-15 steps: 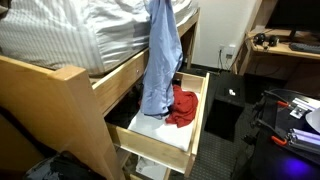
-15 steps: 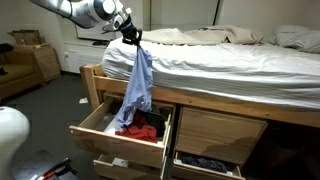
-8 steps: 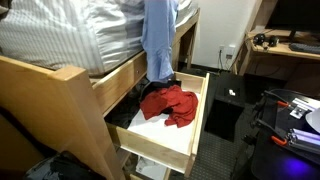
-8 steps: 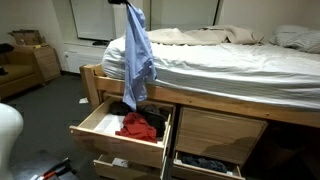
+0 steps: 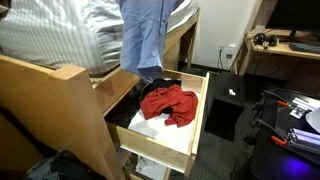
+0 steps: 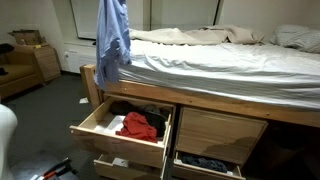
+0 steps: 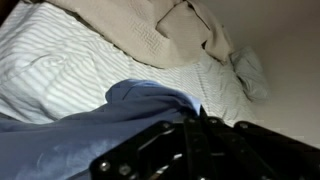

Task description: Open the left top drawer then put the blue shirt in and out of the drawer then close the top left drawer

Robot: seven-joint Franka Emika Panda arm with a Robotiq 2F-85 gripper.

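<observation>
While the blue shirt [image 6: 112,40] is hanging in the upper left of an exterior view, its top running out of the frame, I am reading this as the take-out half of the job. The cloth is dangling beside the bed rail [image 6: 88,85]. No part of it seems to be lying in the left top drawer [image 6: 115,142], which is standing pulled out at the lower left. A red garment [image 6: 138,126] is lying crumpled on its white bottom, and a narrower drawer [image 6: 205,160] is gaping at the lower right.

In an exterior view the striped bedding [image 5: 50,35] is filling the upper left, and the shirt [image 5: 143,35] is dropping from the top centre. Its hem is ending close to the back edge of the drawer [image 5: 201,110]; I cannot tell whether it is brushing that edge. The red garment [image 5: 170,103] is sitting just right of the hem.

In the wrist view the blue cloth [image 7: 90,125] is bunching at the lower left, and my fingers [image 7: 200,150] are showing dark along the bottom edge, pinched shut on it.

Next, I am planning to carry the shirt over the bed and let it go there. Then I am bringing the fingers down to the drawer front and pushing it straight in. I am judging that the red garment lies low enough not to catch.
</observation>
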